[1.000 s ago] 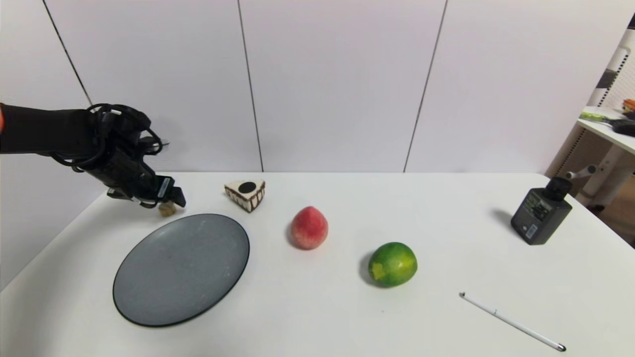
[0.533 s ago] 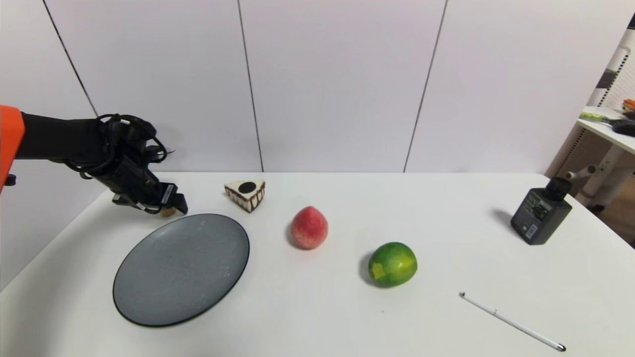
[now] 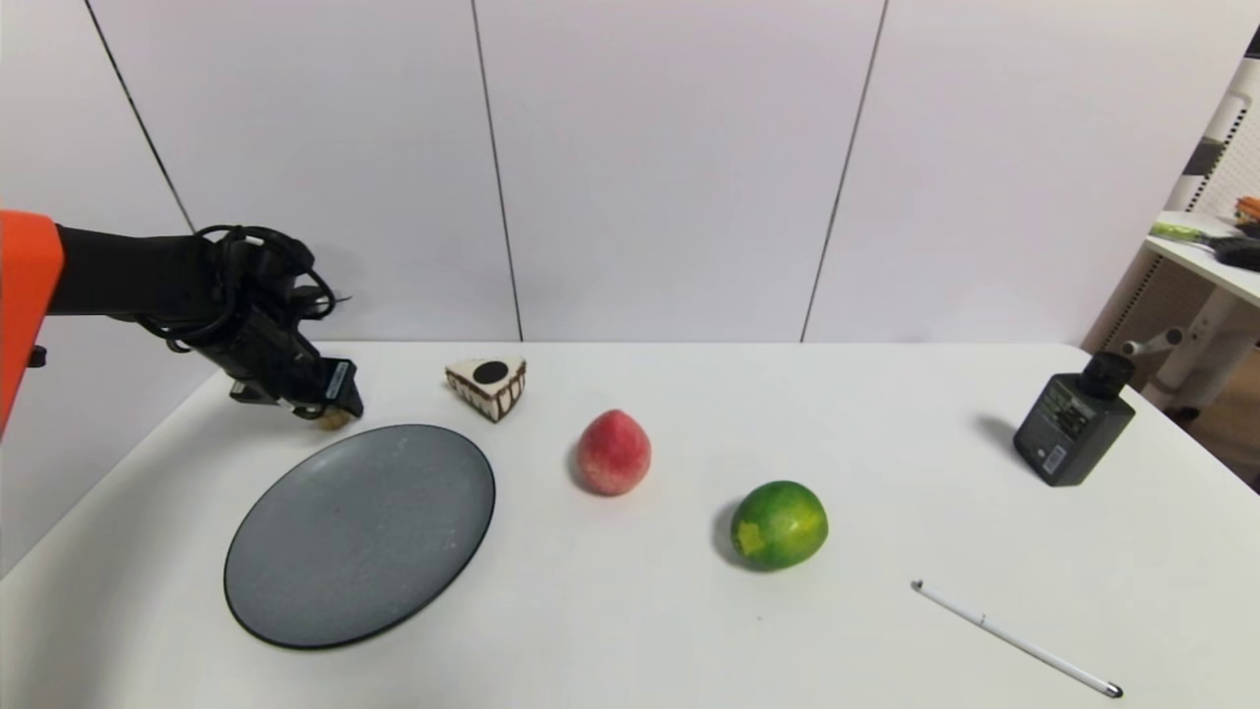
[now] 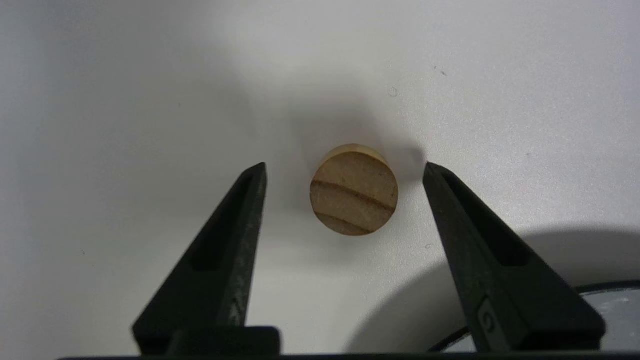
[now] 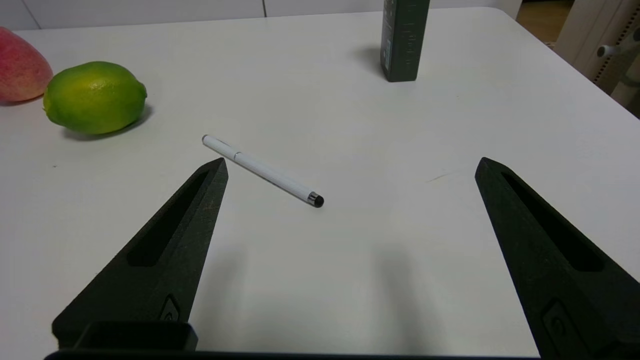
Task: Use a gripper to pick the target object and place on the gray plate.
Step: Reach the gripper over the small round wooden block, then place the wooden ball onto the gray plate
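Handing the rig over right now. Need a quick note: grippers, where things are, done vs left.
Left gripper: open, low over the table, fingers either side of the wooden nugget, not touching it.
Right gripper: open, idle above the table near the white pen.
Nugget: on the table, just beyond the far-left rim of the gray plate.
Plate: holds nothing.
Done: approach and alignment.
Left: close on the nugget, lift, carry over the plate, release.
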You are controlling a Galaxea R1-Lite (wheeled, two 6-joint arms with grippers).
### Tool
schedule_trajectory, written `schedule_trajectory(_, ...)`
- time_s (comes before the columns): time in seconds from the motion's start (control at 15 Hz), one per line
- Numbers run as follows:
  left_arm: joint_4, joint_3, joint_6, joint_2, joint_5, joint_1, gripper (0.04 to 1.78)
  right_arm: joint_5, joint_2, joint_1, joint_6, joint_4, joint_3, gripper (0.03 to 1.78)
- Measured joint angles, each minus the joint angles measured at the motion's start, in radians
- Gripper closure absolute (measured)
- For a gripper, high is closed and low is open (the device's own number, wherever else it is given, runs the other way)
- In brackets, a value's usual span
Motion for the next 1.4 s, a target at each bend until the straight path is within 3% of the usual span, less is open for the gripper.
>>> schedule_trajectory(0.33, 0.002, -0.01, 0.0, 0.013, 0.001, 0.002, 1.31, 0.0, 0.0, 0.0, 0.0, 0.0, 0.0, 0.1)
schedule_trajectory(0.87, 0.005, -0.008, 0.007, -0.03, -0.002, 0.011, 1.31, 0.0, 0.0, 0.0, 0.0, 0.0, 0.0, 0.1)
schedule_trajectory(1.13, 0.06, 0.008, 0.015, -0.202, -0.024, 0.001, 1.31, 0.0, 0.0, 0.0, 0.0, 0.0, 0.0, 0.1)
schedule_trajectory(1.4, 0.197, 0.1, 0.016, -0.409, -0.123, -0.06, 1.31, 0.0, 0.0, 0.0, 0.0, 0.0, 0.0, 0.1)
